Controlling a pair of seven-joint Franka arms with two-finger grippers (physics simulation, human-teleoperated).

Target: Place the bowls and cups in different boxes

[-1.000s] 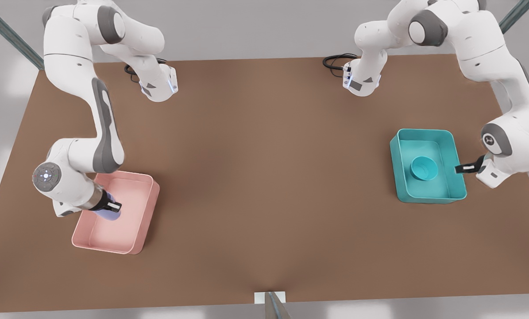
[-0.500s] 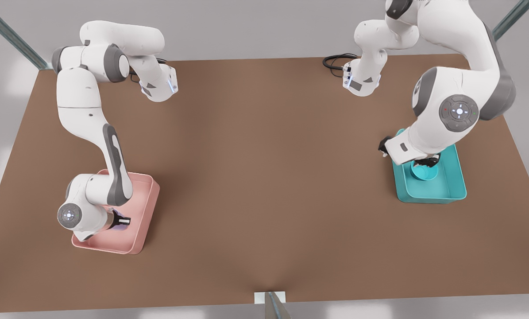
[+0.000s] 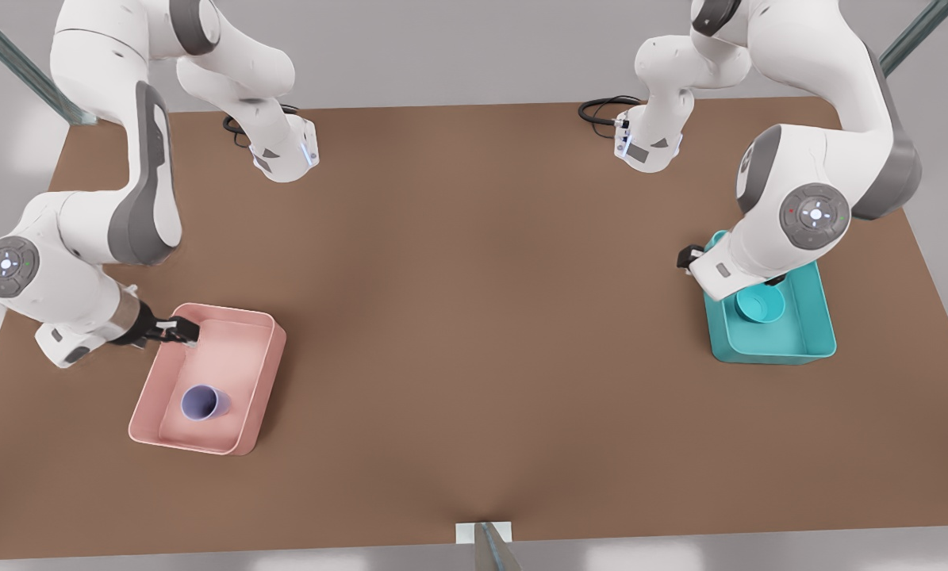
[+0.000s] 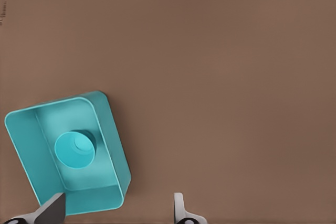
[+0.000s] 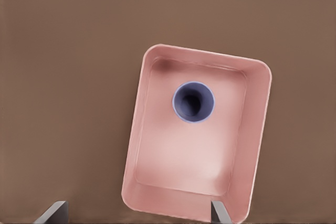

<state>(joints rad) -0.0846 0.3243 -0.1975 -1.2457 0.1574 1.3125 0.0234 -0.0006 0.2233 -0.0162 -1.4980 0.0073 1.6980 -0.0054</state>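
Brown table (image 3: 474, 317): cup (image 3: 205, 402) in pink box (image 3: 255, 373), below open right end effector (image 3: 182, 331).

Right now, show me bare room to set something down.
Free: the table between pink box and teal box. Crowded: pink box holds the cup, right gripper at its rim; teal box holds the bowl under the left gripper.

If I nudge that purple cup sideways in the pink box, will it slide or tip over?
The purple cup stands upright and is taller than wide, so a push near its rim would probably tip it; a low push likely slides it. It looks like light, smooth plastic. Once tipped, it could roll, though the pink box walls should contain it.
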